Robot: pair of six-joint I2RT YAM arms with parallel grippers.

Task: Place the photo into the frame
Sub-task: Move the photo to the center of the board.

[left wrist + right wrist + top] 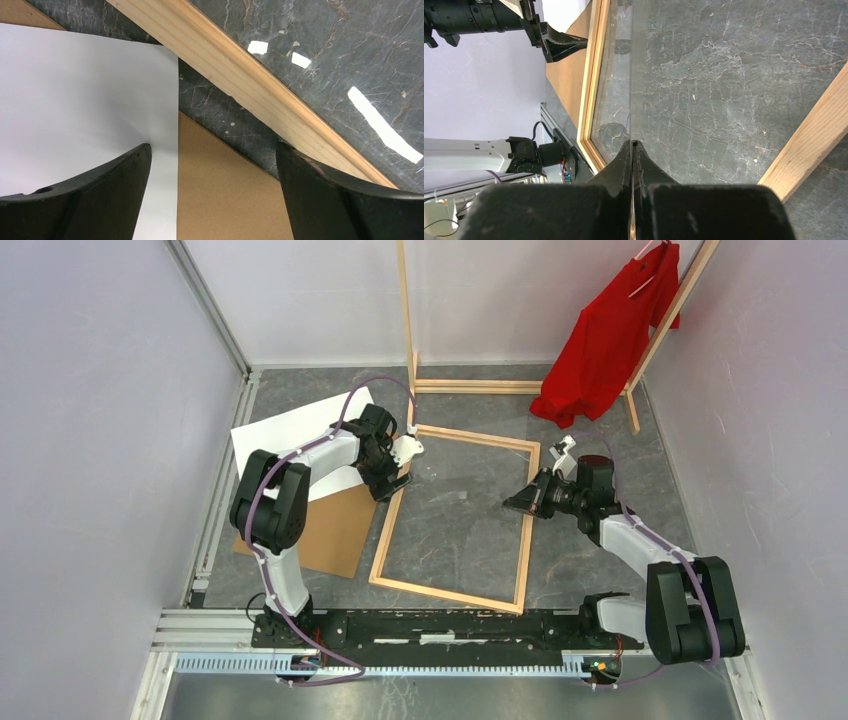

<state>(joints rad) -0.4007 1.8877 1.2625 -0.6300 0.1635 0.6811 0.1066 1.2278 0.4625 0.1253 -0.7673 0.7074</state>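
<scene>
The photo [290,430] lies white side up at the left, partly over a brown cardboard board [335,530]. The light wood frame [455,595] lies flat in the middle of the floor. My left gripper [388,478] is open and empty. In the left wrist view its tips [212,155] stand over the photo's corner [75,100] and the cardboard [225,190], just beside the frame's left rail [240,75]. My right gripper [520,503] is at the frame's right rail [814,145]. It is shut [631,145] on the edge of a thin clear sheet [619,90], seen edge-on.
A tall wooden clothes rack [480,387] with a red shirt [610,335] stands at the back. Grey walls close in left and right. The arms' black mounting rail [440,625] runs along the near edge. The left gripper also shows in the right wrist view [559,45].
</scene>
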